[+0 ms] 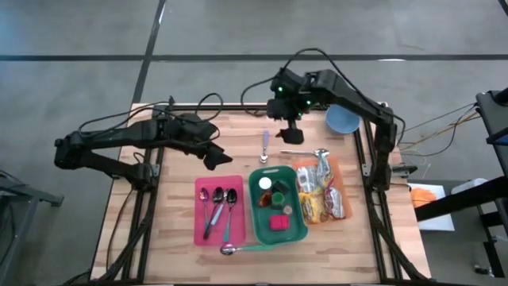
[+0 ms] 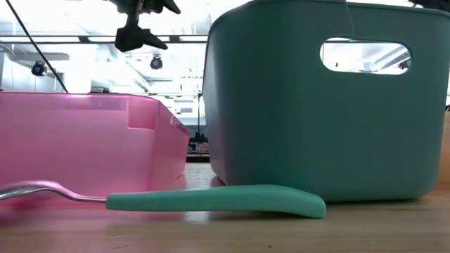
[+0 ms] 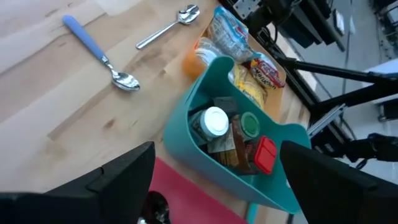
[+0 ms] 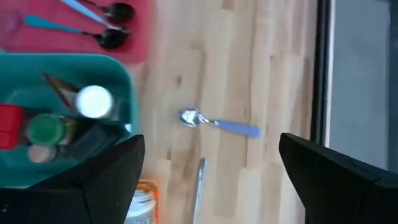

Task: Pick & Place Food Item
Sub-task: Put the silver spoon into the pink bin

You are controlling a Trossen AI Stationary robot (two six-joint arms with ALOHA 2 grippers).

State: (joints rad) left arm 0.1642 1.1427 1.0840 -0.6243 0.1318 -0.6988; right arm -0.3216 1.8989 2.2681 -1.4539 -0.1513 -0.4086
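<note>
A teal bin [image 1: 276, 205] near the table's middle holds food items: a white-capped bottle [image 3: 216, 121], a green-lidded jar [image 3: 250, 124] and a red box [image 3: 264, 154]. Right of it, snack packets [image 1: 321, 195] lie on an orange tray. My left gripper [image 1: 216, 157] hangs open in the air, left of and beyond the bin, above the pink tray's far edge; in the left wrist view it [image 3: 216, 155] has nothing between its fingers. My right gripper [image 1: 292, 135] hangs open above the table beyond the bin; its wrist view [image 4: 211, 143] also shows it empty.
A pink tray [image 1: 218, 210] with four spoons lies left of the bin. A blue-handled spoon [image 1: 264, 145] and a metal spoon [image 1: 305, 152] lie on the wood beyond the bin. A teal-handled spoon [image 2: 218, 200] lies at the near edge. A blue bowl [image 1: 343, 119] stands far right.
</note>
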